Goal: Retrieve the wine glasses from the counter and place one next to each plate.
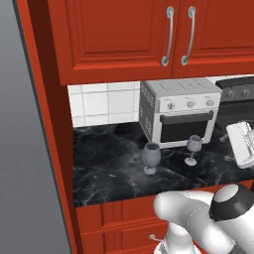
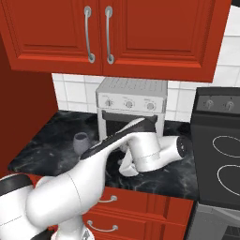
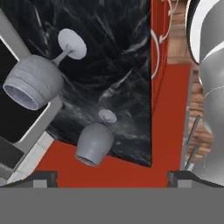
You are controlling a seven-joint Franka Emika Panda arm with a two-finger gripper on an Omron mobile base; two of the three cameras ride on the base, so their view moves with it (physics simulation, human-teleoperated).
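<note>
Two smoky-grey wine glasses stand upright on the black marble counter (image 1: 109,168) in front of a toaster oven. The left glass (image 1: 151,158) (image 2: 81,143) is apart from the right glass (image 1: 193,149). My gripper's white hand (image 1: 242,143) hovers above the counter, to the right of both glasses. In the hand view the gripper (image 3: 112,178) is open with nothing between its fingertips (image 3: 43,178); the nearer glass (image 3: 33,81) looks large at the left and the farther glass (image 3: 94,143) sits lower in the middle. The plates are out of view.
A white toaster oven (image 1: 178,111) stands at the back of the counter against white tiles. Red upper cabinets (image 1: 124,34) hang overhead and a red side panel (image 1: 49,124) closes the left. A black stove (image 2: 220,154) adjoins the counter's right end.
</note>
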